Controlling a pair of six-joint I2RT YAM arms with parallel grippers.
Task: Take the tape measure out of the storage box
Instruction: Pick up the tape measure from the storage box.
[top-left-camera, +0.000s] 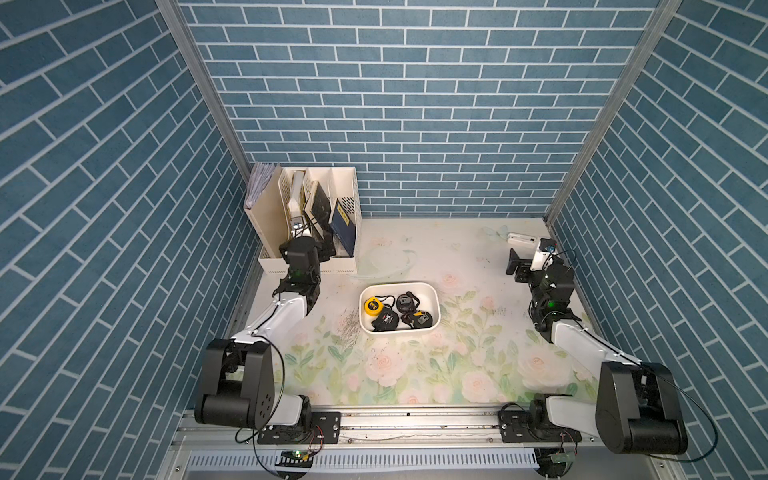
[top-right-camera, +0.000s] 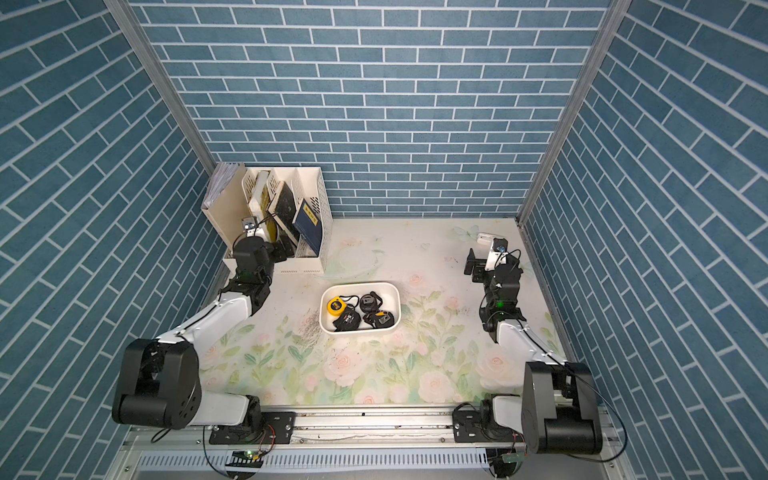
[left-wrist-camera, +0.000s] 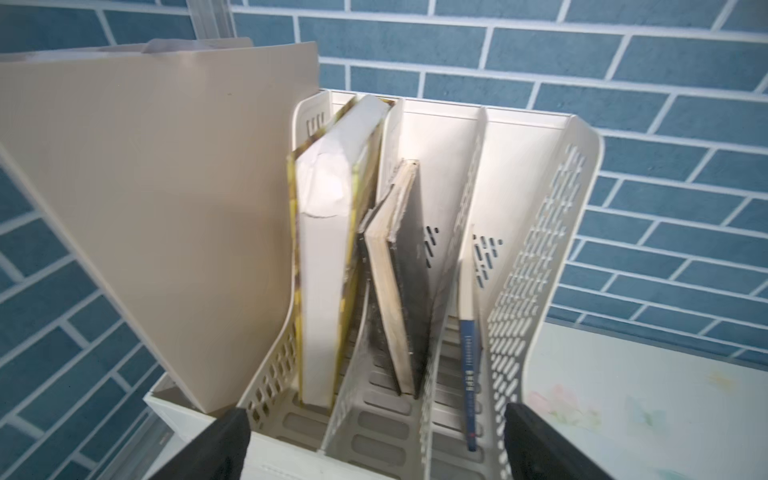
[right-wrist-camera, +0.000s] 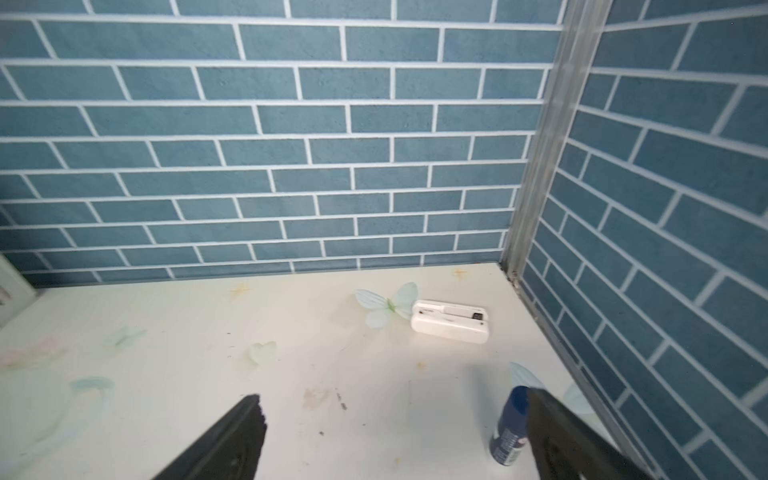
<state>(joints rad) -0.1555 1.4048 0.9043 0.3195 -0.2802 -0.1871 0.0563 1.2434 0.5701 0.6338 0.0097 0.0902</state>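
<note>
In both top views the storage box (top-left-camera: 399, 285) (top-right-camera: 360, 285), a shallow white tub, sits mid-table. Several tape measures lie in it: a yellow tape measure (top-left-camera: 372, 305) (top-right-camera: 335, 304) at its left and black ones (top-left-camera: 405, 302) (top-left-camera: 385, 321) beside it. My left gripper (top-left-camera: 324, 249) (left-wrist-camera: 380, 446) is open, well left of and behind the box, facing the file organizer with nothing between its fingers (left-wrist-camera: 224, 444). My right gripper (top-left-camera: 517, 269) (right-wrist-camera: 395, 436) is open over bare table at the far right, holding nothing. Neither wrist view shows the box.
A cream slotted file organizer (top-left-camera: 307, 220) (left-wrist-camera: 540, 257) with books stands at the back left. A small white device (top-left-camera: 521, 239) (right-wrist-camera: 449, 322) lies at the back right. A small dark blue cylinder (right-wrist-camera: 509, 428) lies by my right gripper's finger. Blue brick walls close in on three sides.
</note>
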